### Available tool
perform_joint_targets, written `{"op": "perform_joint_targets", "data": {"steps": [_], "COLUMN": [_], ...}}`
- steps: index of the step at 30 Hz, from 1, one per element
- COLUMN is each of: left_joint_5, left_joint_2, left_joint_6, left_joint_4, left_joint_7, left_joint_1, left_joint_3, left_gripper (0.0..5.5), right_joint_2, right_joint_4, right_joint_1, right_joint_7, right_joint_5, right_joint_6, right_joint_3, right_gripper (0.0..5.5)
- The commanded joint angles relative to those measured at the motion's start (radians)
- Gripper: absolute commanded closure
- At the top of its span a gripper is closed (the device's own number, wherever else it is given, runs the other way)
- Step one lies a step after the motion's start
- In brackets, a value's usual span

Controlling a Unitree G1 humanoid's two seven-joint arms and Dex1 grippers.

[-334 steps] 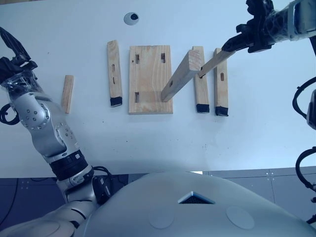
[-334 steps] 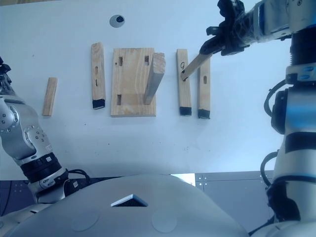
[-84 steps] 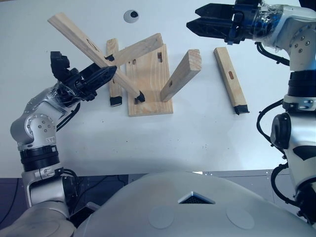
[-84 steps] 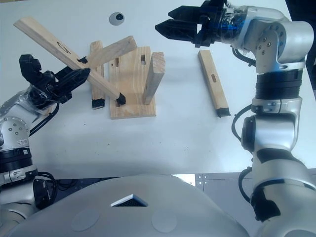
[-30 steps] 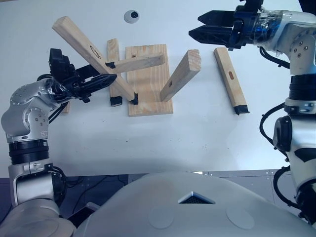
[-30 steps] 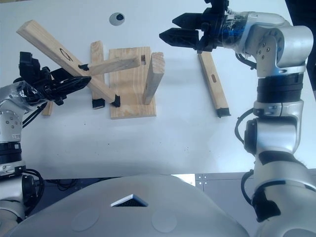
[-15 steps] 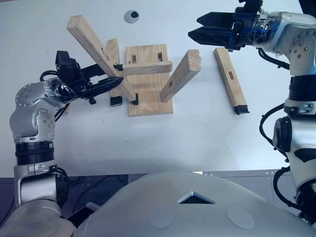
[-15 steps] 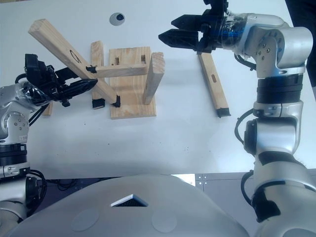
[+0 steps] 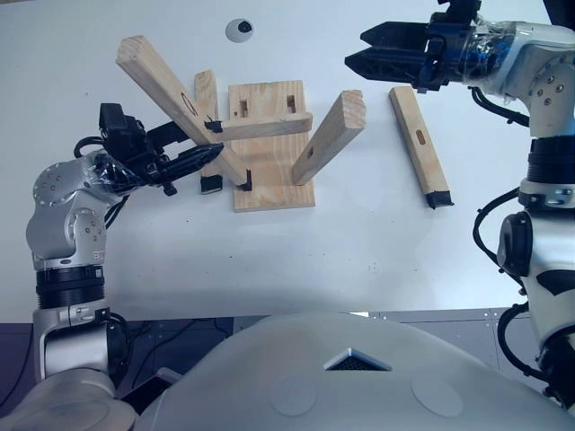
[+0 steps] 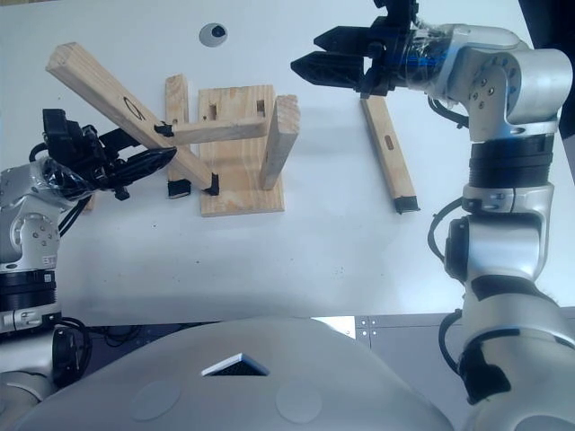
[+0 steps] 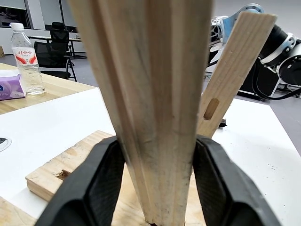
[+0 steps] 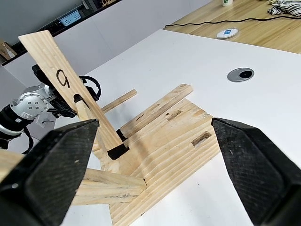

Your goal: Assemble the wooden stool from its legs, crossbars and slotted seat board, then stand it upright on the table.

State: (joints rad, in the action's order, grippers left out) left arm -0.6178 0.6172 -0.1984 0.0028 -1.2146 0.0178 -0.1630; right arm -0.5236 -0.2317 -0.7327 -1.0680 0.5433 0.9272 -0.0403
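Lying flat mid-table, the seat (image 9: 274,184) had a first leg (image 9: 328,136) planted in it. The left gripper (image 9: 208,148) clamped a slanted second leg (image 9: 157,76), crossbar (image 9: 265,126) plugged in, foot on the seat. A third leg (image 9: 205,90) and a fourth leg (image 9: 419,144) lay loose. The right gripper (image 9: 356,48) hung wide, empty. Most of the assembly looked undone.

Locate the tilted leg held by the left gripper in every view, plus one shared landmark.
Left eye view: tilted leg slants from upper left down to the seat board, in the left gripper.
Right eye view: same slant, left of centre.
Left wrist view: close up, between the fingers.
Right wrist view: beyond the seat board, marked face showing.
Shared landmark: the seat board.
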Motion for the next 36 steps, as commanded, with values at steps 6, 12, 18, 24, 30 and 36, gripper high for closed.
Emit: {"op": "perform_joint_targets", "data": {"steps": [6,12,18,24,30,36], "left_joint_5": [0.038,0.036,0.03,0.026,0.027,0.028], "left_joint_2": [0.007,0.008,0.007,0.011,0.013,0.015], "left_joint_6": [0.018,0.02,0.02,0.014,0.016,0.018], "left_joint_4": [-0.049,-0.049,-0.056,-0.057,-0.05,-0.045], "left_joint_7": [0.021,0.027,0.036,0.036,0.035,0.031], "left_joint_1": [-0.073,-0.089,-0.099,-0.097,-0.091,-0.087], "left_joint_3": [0.02,0.013,0.012,0.014,0.016,0.018], "left_gripper": [3.4,3.4,3.4,3.4,3.4,3.4], "right_joint_2": [-0.108,-0.162,-0.17,-0.146,-0.125,-0.095], "right_joint_4": [0.085,0.225,0.354,0.422,0.461,0.467], "right_joint_1": [0.038,0.109,0.19,0.226,0.233,0.232], "right_joint_7": [-0.181,-0.246,-0.252,-0.206,-0.162,-0.112], "right_joint_5": [0.103,0.12,0.109,0.148,0.19,0.206], "right_joint_6": [0.011,-0.062,-0.138,-0.117,-0.103,-0.101], "right_joint_3": [0.059,0.067,0.026,0.009,-0.003,-0.013], "right_gripper": [1.09,1.09,1.09,1.09,1.28,2.32]}}
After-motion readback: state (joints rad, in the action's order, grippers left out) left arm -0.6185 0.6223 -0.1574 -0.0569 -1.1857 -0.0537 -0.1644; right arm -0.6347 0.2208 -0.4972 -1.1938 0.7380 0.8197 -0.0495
